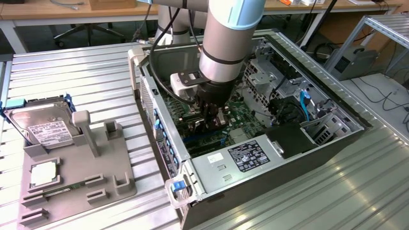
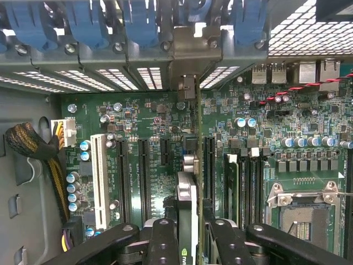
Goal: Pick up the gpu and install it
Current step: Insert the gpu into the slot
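Note:
The gpu (image 2: 187, 207) shows edge-on in the wrist view as a thin card with a silver bracket end, standing upright over the green motherboard (image 2: 149, 116) between two black expansion slots. My gripper (image 2: 193, 243) is shut on it, one black finger (image 2: 162, 243) on each side. The card's far end points at the case's rear slot openings. In the exterior view my gripper (image 1: 214, 120) reaches down into the open computer case (image 1: 332, 134), with the dark gpu (image 1: 206, 130) under it close to the board. Whether the card sits in a slot I cannot tell.
A white slot (image 2: 99, 182), a braided cable bundle (image 2: 33, 146) and an open CPU socket (image 2: 303, 204) flank the card. Blue latches (image 2: 138, 22) line the rear wall. Outside the case, a grey fixture (image 1: 76, 177) holds a hard drive (image 1: 41, 127) and a memory stick (image 1: 61, 188).

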Action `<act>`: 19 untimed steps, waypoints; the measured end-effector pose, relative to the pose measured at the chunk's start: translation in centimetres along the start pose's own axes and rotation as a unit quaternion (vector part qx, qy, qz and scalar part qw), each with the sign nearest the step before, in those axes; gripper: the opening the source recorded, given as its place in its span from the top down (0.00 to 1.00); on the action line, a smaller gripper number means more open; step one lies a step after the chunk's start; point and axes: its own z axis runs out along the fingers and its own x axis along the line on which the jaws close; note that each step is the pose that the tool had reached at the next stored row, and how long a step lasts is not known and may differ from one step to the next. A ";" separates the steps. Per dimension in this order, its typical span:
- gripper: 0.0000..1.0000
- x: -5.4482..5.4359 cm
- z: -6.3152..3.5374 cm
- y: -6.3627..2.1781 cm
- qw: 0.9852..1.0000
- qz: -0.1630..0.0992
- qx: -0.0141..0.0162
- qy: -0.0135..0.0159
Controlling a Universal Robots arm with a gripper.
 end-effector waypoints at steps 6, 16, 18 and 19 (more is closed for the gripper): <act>0.73 0.0 -0.31 0.00 1.000 0.000 0.000 0.000; 0.73 0.2 -0.27 -0.01 1.000 0.000 0.000 0.000; 0.73 0.2 -0.26 -0.01 1.000 0.000 0.000 0.000; 0.73 0.2 -0.26 -0.01 1.000 0.000 0.000 0.000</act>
